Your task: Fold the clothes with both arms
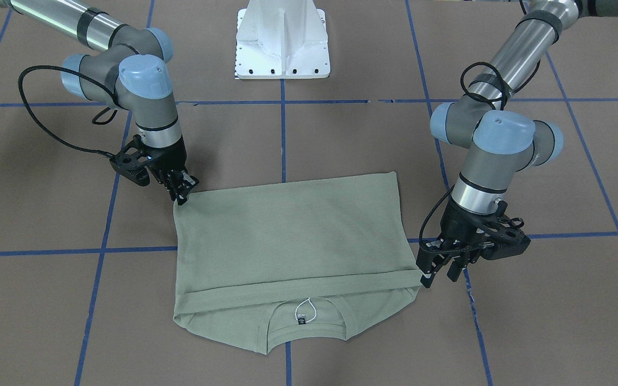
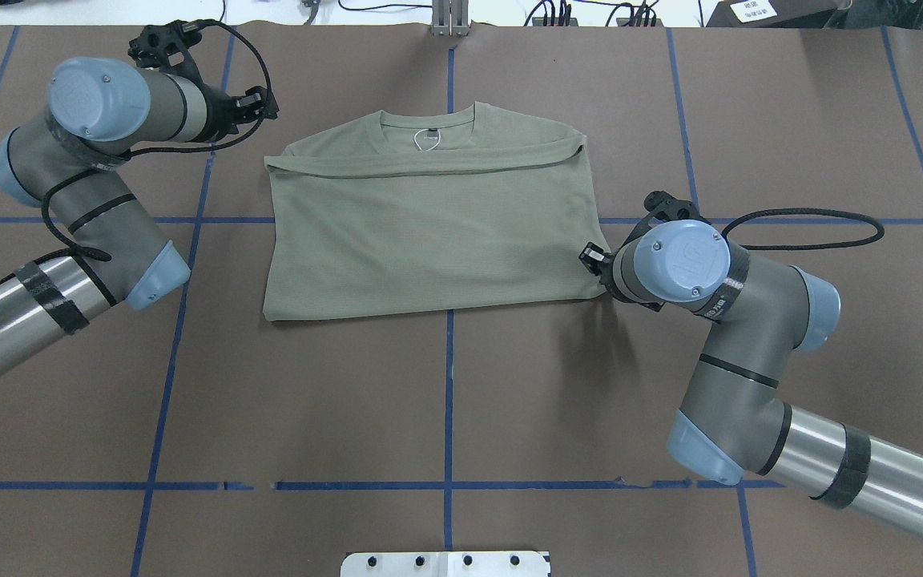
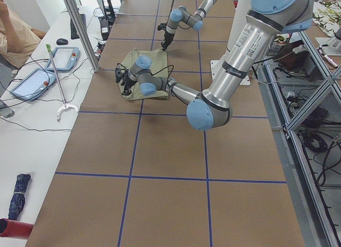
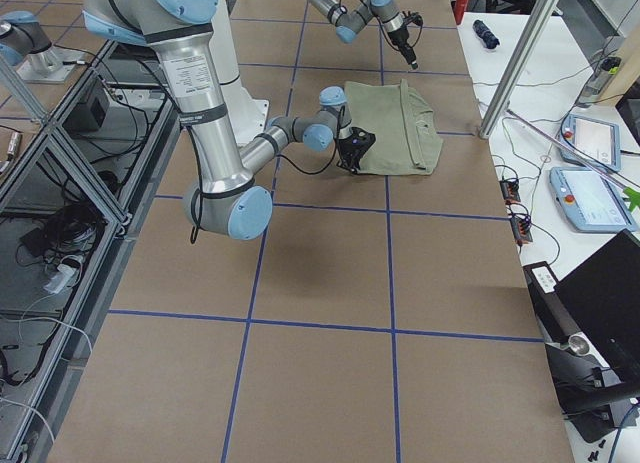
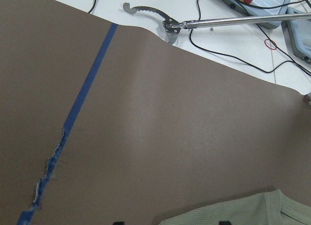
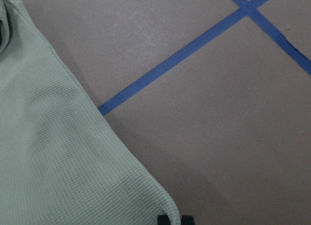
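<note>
In the front-facing view the shirt lies folded at frame centre. The left gripper stands partly open and empty at its lower-right corner. The right gripper is still closing on the upper-left corner, so pulling from that corner alone could drag the fold askew.

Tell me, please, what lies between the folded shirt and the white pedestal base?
Only bare brown table cover, crossed by blue tape lines, lies between the shirt and the pedestal base. The overhead and front-facing views both show it.
</note>
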Controlling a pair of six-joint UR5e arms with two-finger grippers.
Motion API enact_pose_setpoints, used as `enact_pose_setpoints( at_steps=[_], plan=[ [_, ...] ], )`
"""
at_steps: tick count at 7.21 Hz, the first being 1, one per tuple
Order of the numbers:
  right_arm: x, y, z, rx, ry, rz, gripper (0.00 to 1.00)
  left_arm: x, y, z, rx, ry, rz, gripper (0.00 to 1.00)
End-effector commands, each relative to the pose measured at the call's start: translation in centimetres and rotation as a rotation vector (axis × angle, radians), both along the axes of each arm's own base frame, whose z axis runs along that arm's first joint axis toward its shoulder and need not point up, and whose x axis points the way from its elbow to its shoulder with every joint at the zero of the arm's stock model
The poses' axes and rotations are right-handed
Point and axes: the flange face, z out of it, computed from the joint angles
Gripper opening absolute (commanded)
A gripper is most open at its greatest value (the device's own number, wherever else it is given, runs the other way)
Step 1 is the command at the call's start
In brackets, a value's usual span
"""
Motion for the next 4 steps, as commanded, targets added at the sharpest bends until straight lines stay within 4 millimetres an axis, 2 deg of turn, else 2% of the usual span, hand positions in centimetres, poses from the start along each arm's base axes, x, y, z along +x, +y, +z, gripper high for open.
enact_pose_setpoints(
  at_steps=[1,2,3,4],
  plan=[
    [0.3,0.1,-0.7,0.002,-0.015,0.007,0.00,-0.2,-0.1,0.0,0.000,-0.001,-0.001,0.70],
    [1.7,0.7,-2.3,0.022,-0.048,0.011,0.00,-0.2,-0.1,-0.3,0.005,0.006,0.000,0.70],
    [4.2,3.4,-2.7,0.026,-0.072,-0.011,0.00,-0.3,0.1,-1.4,0.023,0.025,0.000,0.70],
    [5.4,6.4,-3.0,0.022,-0.092,-0.054,0.00,-0.2,0.5,-2.1,0.023,0.046,0.029,0.70]
  ],
)
